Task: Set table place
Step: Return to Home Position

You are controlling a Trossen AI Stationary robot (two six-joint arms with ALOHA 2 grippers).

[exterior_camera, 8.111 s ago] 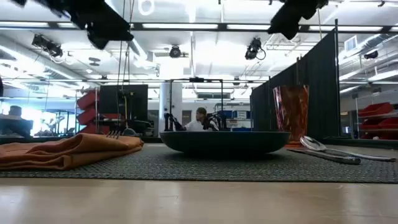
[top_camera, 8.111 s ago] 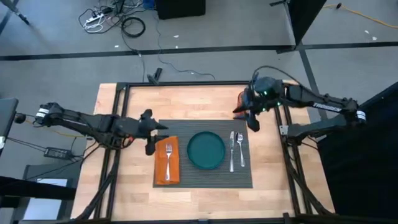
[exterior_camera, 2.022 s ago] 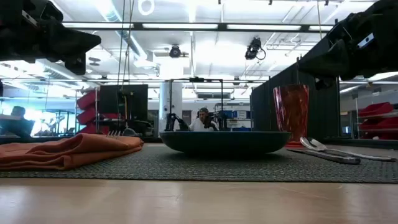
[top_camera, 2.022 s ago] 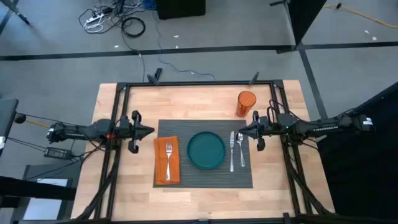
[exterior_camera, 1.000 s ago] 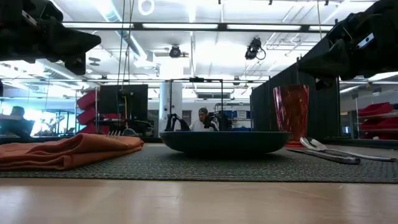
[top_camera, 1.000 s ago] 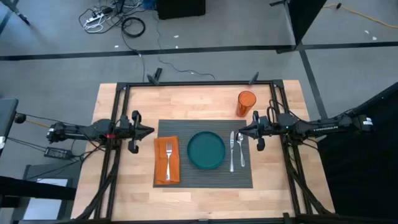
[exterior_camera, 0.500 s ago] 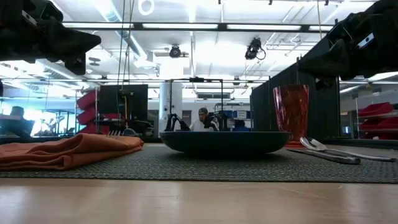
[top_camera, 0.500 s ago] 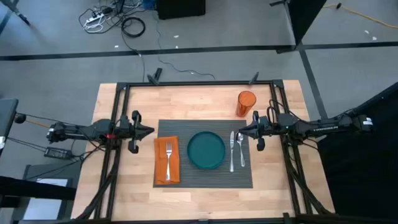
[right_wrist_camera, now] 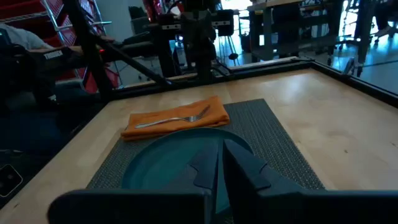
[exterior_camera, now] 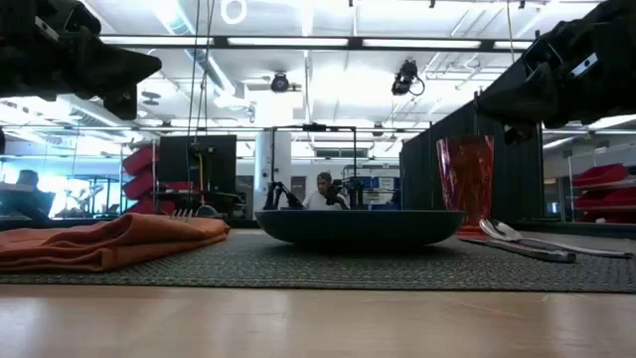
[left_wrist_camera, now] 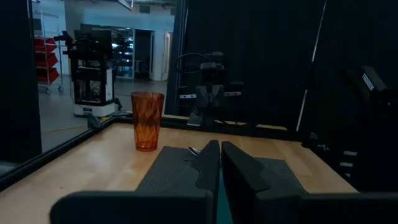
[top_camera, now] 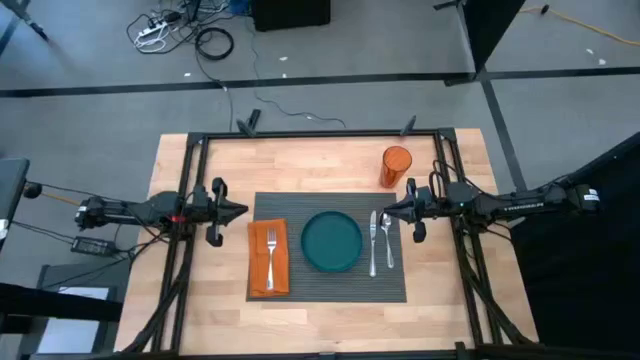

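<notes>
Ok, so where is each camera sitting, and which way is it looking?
High view: above the table, looking straight down; the left arm and right arm reach in from the sides.
Low view: at tabletop height, looking level across the placemat; dark arms fill the top corners.
Left wrist view: on the left arm, facing the orange cup; its own shut jaws show.
Right wrist view: on the right arm, facing the plate and napkin; shut jaws show.
Shared: high and low both see the cup.
</notes>
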